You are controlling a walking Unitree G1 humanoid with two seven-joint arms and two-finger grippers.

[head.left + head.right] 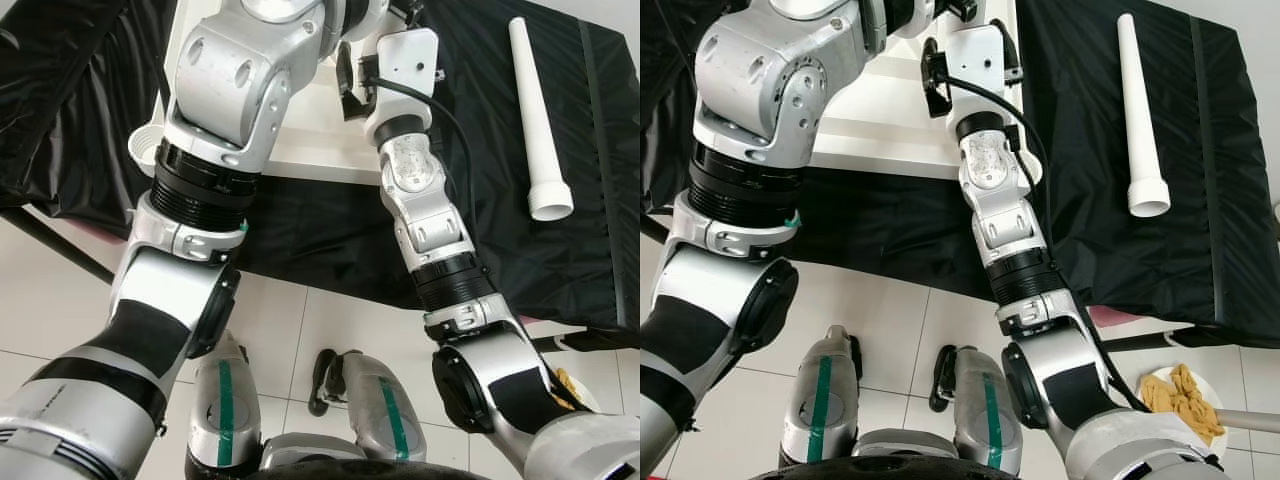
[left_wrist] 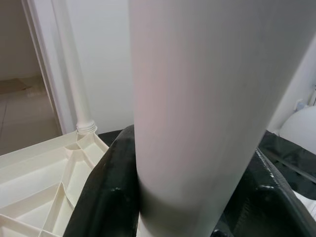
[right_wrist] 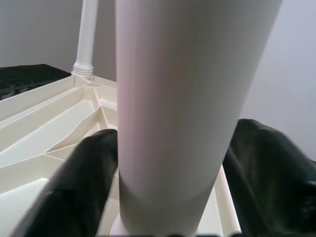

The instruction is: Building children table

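- No readable brands, labels or writing anywhere.
- Left gripper (image 2: pixel 185 197): jaws closed around a white table leg (image 2: pixel 207 98) standing upright; black fingers (image 2: pixel 106 192) press on both sides of it.
- Right gripper (image 3: pixel 165 197): jaws open around a white leg (image 3: pixel 182 89), its base sitting on the ribbed cream underside of the tabletop (image 3: pixel 54 133). Can't tell whether both are at the same leg.
- Another leg (image 2: pixel 74 74) already stands screwed into a corner socket of the tabletop, well apart from the gripped one.
- Head views: tabletop (image 1: pixel 880 110) lies upside down on black cloth (image 1: pixel 1200 200) covering the table; both silver arms reach up over it and block most of the panel.
- Spare white leg (image 1: pixel 1140 110) lies loose on the cloth to the right, flared end toward the robot, apart from the panel.
- Floor: white tiles (image 1: pixel 320 320); a plate of yellowish crumpled stuff (image 1: pixel 1182 398) low right, beside the right arm.
- Robot's own legs with green stripes (image 1: pixel 226 400) show at the bottom.
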